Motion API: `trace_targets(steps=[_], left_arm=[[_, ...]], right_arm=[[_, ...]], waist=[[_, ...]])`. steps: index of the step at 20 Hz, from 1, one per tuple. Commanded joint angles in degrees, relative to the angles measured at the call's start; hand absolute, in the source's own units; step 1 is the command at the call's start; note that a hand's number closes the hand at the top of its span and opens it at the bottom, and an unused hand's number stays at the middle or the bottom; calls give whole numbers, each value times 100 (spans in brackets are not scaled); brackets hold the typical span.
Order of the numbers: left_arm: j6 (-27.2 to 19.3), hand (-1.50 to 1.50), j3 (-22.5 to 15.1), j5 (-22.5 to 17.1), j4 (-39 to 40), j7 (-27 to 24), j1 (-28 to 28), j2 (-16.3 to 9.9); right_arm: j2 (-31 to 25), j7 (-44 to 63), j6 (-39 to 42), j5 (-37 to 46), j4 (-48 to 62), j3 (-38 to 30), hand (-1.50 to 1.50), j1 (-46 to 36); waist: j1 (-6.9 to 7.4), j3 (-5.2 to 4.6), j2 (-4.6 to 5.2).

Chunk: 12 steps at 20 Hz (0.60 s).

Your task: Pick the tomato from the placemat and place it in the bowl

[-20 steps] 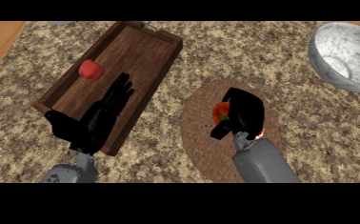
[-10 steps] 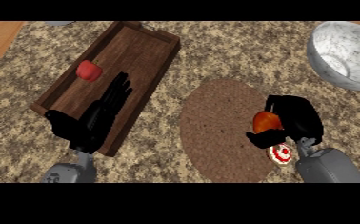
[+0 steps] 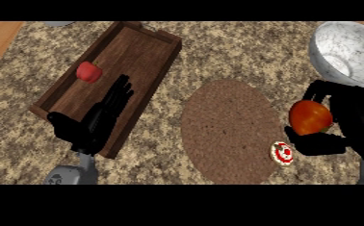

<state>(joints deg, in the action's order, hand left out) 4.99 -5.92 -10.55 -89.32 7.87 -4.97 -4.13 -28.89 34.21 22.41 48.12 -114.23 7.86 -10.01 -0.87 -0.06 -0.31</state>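
Observation:
The red-orange tomato (image 3: pixel 310 117) is off the round brown placemat (image 3: pixel 229 129), held just past its right edge. My right hand (image 3: pixel 335 124) is shut on the tomato, fingers and thumb curled round it. The speckled white bowl (image 3: pixel 338 52) stands at the upper right, a short way beyond the hand. My left hand (image 3: pixel 96 119) rests open, fingers straight, over the near end of the wooden tray.
A dark wooden tray (image 3: pixel 142 47) lies at the left with a small red pepper-like thing (image 3: pixel 89 71) in it. A small red-and-white round marker (image 3: pixel 281 153) shows at the placemat's lower right edge. The counter's top is speckled stone.
My right hand has carried the tomato from the middle of the placemat to the right, past its edge and closer to the bowl. The left hand has not moved.

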Motion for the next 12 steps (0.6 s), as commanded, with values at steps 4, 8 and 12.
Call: trace_targets(steps=[4,8,12], left_arm=[[-2,0,-95,53,-10,129,-125,96],[76,0,-99,19,-334,137,231,43],[15,0,7,103,40,149,-228,113]], right_arm=[[-259,673,927,-610,-1309,-1124,150,-585],[-459,404,1168,-1102,-994,-1985,150,-893],[-475,92,809,-788,-247,-2047,150,-1303]], waist=[[60,3,16],[94,6,22],[106,7,37]])
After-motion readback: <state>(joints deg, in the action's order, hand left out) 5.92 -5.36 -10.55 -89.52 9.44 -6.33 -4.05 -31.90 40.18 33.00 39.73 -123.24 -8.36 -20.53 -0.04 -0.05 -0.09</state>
